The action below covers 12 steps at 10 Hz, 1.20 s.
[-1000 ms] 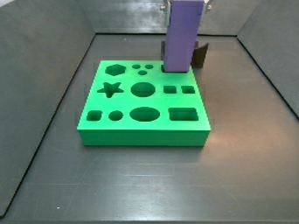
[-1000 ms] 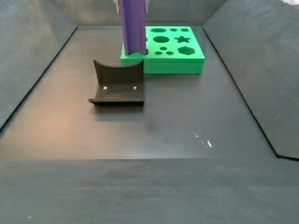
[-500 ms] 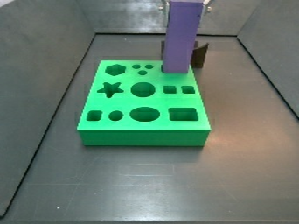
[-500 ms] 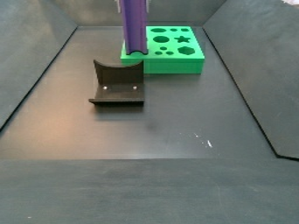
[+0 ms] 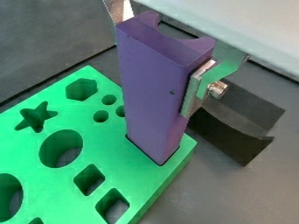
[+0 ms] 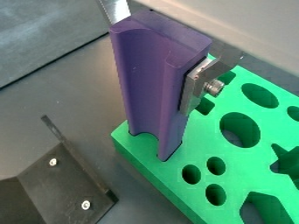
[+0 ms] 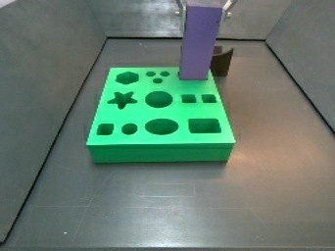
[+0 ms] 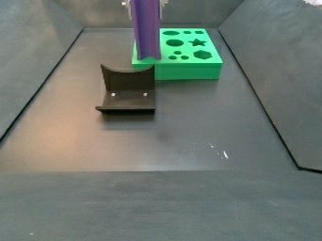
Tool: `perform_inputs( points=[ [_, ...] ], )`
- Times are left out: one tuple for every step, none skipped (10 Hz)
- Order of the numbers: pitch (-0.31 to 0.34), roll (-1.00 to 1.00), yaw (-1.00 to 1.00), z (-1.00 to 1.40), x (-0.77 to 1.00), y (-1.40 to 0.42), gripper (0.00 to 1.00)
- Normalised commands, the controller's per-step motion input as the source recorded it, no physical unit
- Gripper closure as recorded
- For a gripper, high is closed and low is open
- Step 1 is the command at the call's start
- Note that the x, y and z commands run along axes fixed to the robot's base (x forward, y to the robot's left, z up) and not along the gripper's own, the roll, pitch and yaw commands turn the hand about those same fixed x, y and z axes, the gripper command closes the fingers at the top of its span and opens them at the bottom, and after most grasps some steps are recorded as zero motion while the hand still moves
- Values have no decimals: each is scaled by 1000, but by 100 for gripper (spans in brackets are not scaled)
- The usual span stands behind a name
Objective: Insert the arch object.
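Note:
The arch object point(image 5: 158, 87) is a tall violet-purple block held upright between my gripper's silver fingers point(image 5: 201, 79). It shows in both wrist views point(image 6: 152, 83) and both side views point(image 7: 199, 41) point(image 8: 146, 28). Its lower end stands at the corner of the green board point(image 5: 52, 166) nearest the fixture, in its matching hole. The board point(image 7: 160, 113) has several shaped holes: star, hexagon, circles, squares, oval. My gripper point(image 6: 158, 52) is shut on the block near its upper end; only one finger shows plainly.
The dark L-shaped fixture point(image 8: 126, 89) stands on the floor beside the board, also seen in the wrist views point(image 5: 239, 122) point(image 6: 47, 179). Grey walls enclose the dark floor point(image 7: 170, 206). A small white speck point(image 8: 217, 149) lies on the floor.
The arch object and gripper have come down a little; the block's top now shows in a side view.

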Motion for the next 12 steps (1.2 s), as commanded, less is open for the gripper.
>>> perform_inputs(
  points=[
    [-13, 0, -71, -269, 0, -14, 100],
    [-7, 0, -126, -243, 0, -71, 100],
    [-23, 0, -129, -289, 0, -83, 100],
    [-24, 0, -120, -280, 3, -57, 100],
    [-34, 0, -100, -257, 0, -29, 100],
    [-43, 0, -80, -257, 0, -17, 100],
    [-41, 0, -69, -271, 0, -20, 100],
    [-39, 0, -123, -286, 0, -17, 100],
    [-37, 4, -106, -269, 0, -11, 100],
    [-57, 31, 0, -260, 0, 0, 100],
    [-46, 0, 0, -220, 0, 0, 100],
    [-39, -39, -14, -91, 0, 0, 100]
  ],
)
